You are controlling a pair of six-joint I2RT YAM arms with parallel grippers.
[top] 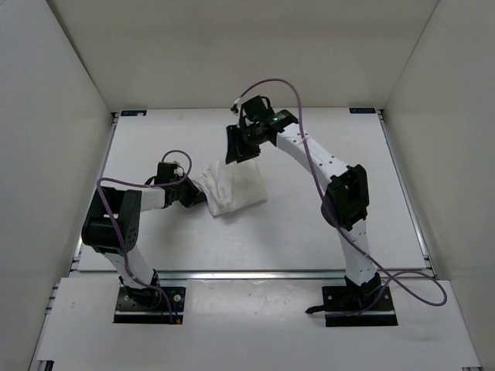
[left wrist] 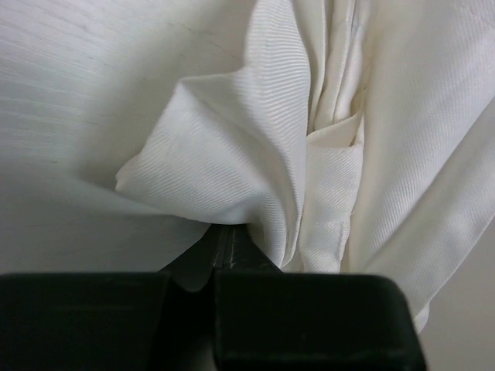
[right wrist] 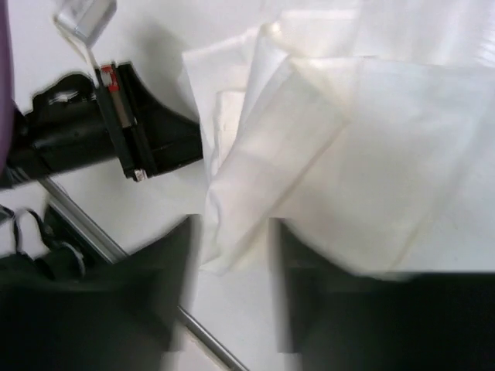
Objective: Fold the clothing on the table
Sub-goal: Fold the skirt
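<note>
The white clothing [top: 234, 188] lies bunched in a folded heap on the table [top: 325, 232], left of the middle. My left gripper [top: 195, 193] lies low at the heap's left edge. In the left wrist view its fingertips [left wrist: 223, 246] are pressed together and run in under a gathered fold of the clothing [left wrist: 232, 147]. My right gripper [top: 241, 147] hangs above the far edge of the heap. Its blurred fingers [right wrist: 172, 286] stand apart over a corner of the clothing [right wrist: 348, 170], with nothing between them. The left gripper [right wrist: 197, 143] also shows there, touching the cloth's edge.
An aluminium rail [top: 255, 272] runs along the table's near edge. Black brackets [top: 133, 113] mark the far corners, and white walls close in on three sides. A purple cable [top: 309, 147] loops along the right arm.
</note>
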